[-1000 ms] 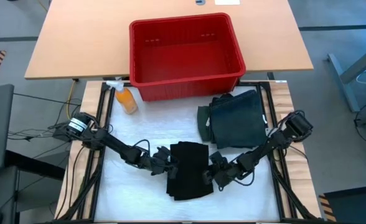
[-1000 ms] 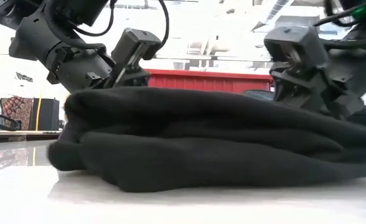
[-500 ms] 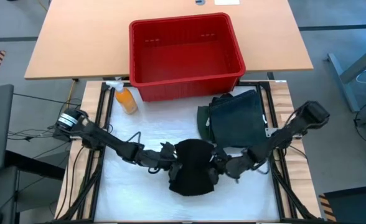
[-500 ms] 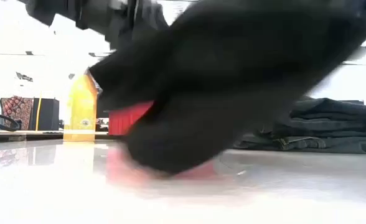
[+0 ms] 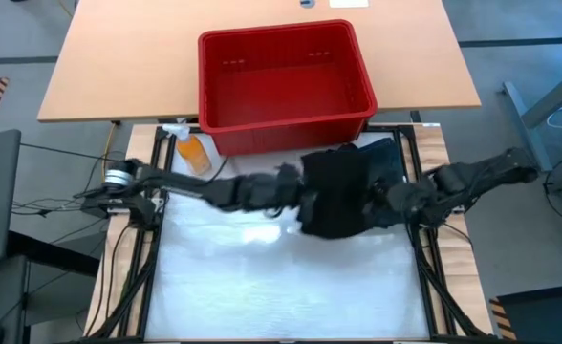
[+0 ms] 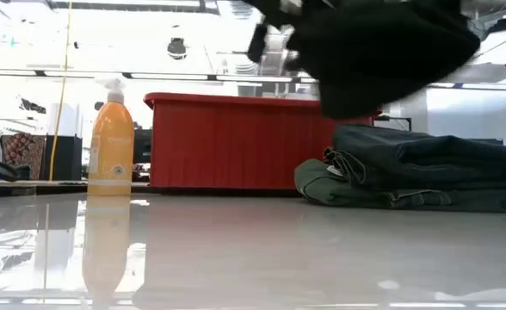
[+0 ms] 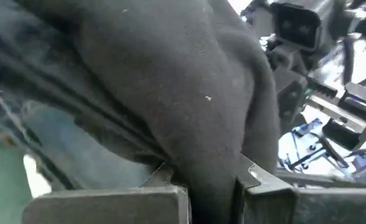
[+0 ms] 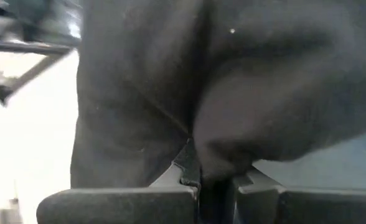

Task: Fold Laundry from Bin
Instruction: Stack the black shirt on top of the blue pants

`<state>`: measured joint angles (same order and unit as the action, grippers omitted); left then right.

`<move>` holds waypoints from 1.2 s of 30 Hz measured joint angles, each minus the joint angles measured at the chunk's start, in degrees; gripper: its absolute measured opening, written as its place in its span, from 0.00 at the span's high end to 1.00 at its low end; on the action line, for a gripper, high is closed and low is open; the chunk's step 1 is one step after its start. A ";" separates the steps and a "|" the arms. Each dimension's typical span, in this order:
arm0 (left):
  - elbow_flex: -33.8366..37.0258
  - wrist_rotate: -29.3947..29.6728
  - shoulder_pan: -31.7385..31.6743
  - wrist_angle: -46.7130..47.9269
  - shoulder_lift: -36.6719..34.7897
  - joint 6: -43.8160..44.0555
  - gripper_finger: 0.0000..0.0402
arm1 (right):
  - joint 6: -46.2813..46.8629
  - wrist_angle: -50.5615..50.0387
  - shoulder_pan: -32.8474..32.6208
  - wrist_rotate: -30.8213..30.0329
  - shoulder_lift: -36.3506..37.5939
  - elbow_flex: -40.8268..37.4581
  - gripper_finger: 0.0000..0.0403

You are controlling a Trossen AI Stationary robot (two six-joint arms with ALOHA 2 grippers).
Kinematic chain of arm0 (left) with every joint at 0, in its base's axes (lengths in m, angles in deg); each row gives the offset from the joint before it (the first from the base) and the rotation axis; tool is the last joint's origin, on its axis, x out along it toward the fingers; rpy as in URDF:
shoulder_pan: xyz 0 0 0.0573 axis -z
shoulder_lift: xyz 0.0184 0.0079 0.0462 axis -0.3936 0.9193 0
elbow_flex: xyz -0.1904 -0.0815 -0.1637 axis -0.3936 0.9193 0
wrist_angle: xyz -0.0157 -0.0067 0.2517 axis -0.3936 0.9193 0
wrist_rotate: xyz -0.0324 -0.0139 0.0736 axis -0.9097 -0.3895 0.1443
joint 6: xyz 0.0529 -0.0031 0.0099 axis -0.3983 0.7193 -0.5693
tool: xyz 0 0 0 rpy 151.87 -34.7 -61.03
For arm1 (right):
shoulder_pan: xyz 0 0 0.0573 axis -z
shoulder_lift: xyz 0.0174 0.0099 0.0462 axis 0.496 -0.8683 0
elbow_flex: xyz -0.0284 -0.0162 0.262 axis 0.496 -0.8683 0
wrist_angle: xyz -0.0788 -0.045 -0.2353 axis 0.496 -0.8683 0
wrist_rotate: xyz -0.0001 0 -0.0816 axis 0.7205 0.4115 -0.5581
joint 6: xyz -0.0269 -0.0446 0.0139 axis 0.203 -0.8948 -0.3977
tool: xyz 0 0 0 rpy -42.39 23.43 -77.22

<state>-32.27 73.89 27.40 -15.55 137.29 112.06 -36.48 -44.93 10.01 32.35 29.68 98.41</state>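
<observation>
left end effector (image 7: pixel 211 186): clamped on folded black soft garment (image 5: pixel 336 191) | right end effector (image 8: pixel 215 186): clamped on it too | garment: airborne above stacked dark clothes (image 6: pixel 425 168), near red ribbed plastic bin (image 5: pixel 286 86)

A folded black garment (image 5: pixel 334 191) hung in the air above a stack of folded dark green and near-black clothes (image 6: pixel 425 168) on the white table surface. The red bin (image 5: pixel 281 81) stood upright just behind the stack, nothing showing inside it.

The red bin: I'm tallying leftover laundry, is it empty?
Empty: the high view shows the red bin's bare floor, no garment inside.
</observation>
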 joint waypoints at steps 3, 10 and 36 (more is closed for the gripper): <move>-7.92 -4.61 -4.19 2.13 6.56 0.02 0.95 | 1.11 -12.22 3.82 0.49 4.58 0.61 0.91; -25.82 -13.37 -10.24 10.86 21.45 2.90 0.95 | -0.34 -29.82 14.01 1.77 9.96 0.06 0.91; -36.49 -30.38 -22.11 30.32 27.78 -10.69 0.59 | -10.68 -31.88 39.90 4.08 6.97 3.70 0.39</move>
<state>-68.75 43.51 5.29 14.77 165.07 101.37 -47.15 -76.81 49.91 36.42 36.65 102.11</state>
